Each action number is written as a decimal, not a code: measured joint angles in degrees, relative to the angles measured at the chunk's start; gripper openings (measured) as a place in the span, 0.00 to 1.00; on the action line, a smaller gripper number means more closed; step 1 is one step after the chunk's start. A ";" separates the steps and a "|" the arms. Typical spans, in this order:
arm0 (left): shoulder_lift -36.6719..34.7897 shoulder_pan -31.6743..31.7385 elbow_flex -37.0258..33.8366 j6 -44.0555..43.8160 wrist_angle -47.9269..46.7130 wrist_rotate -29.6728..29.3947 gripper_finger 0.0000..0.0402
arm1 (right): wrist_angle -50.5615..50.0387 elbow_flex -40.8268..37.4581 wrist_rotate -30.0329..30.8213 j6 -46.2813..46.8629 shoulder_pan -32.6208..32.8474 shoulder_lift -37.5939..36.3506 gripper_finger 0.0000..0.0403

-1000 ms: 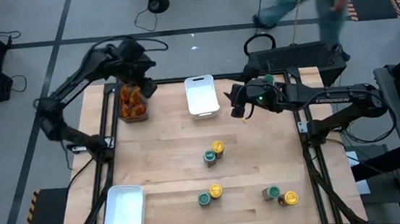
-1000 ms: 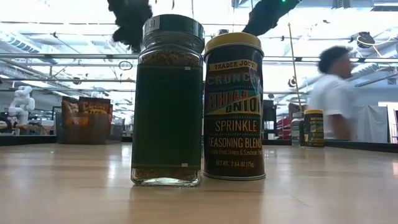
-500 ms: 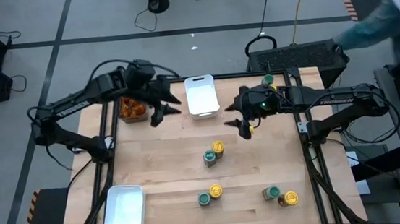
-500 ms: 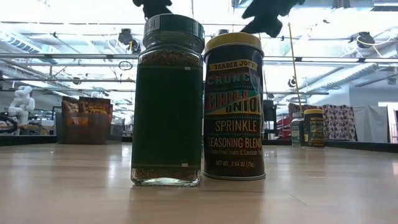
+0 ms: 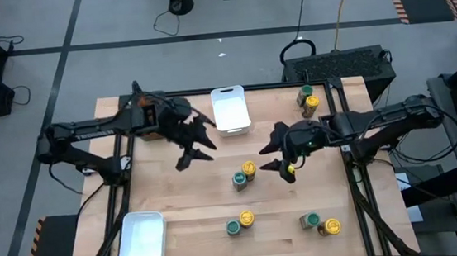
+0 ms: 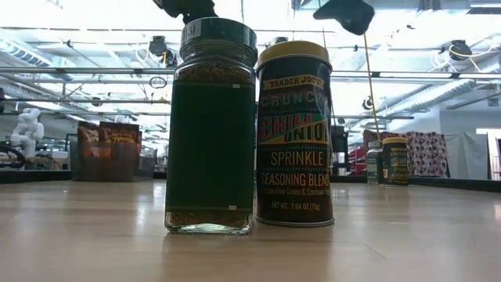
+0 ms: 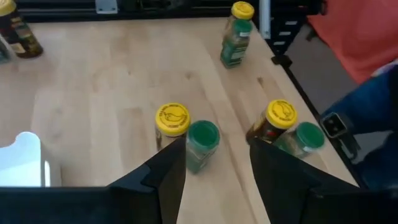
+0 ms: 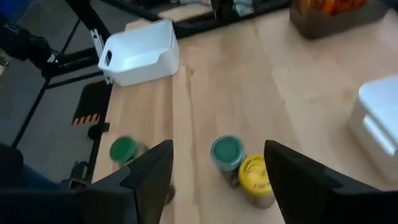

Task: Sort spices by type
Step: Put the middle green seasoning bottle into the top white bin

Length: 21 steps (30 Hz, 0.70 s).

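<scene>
Fingers spread and empty on both the left gripper [image 5: 199, 145] and right gripper [image 5: 278, 155], flanking the green-lidded jar [image 5: 239, 180] and yellow-lidded jar [image 5: 249, 169], probably choosing one each.

Green-lidded jars [image 5: 239, 179] and yellow-lidded jars [image 5: 249, 169] upright in touching pairs across the table.

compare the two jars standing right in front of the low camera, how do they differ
The green-lidded jar has clear glass sides showing its contents, and it stands slightly taller. The yellow-lidded jar beside it is wrapped in a printed label reading chili onion sprinkle seasoning blend, so its contents are hidden. Its lid is domed and yellow; the other's is flat-topped and dark green. Both stand upright, side by side, on the wooden table.
</scene>
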 joint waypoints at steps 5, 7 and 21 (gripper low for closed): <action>1.63 -4.87 -0.21 -6.71 1.31 -8.33 0.45 | -4.30 0.00 -0.06 1.50 2.66 0.01 0.58; 2.66 -7.12 -0.21 -10.69 1.98 -11.35 0.45 | -7.12 0.00 -0.27 1.43 3.76 0.01 0.58; 13.17 -22.00 -0.21 -36.29 12.16 -34.55 0.45 | -22.85 0.00 -0.22 -6.51 11.22 -0.86 0.58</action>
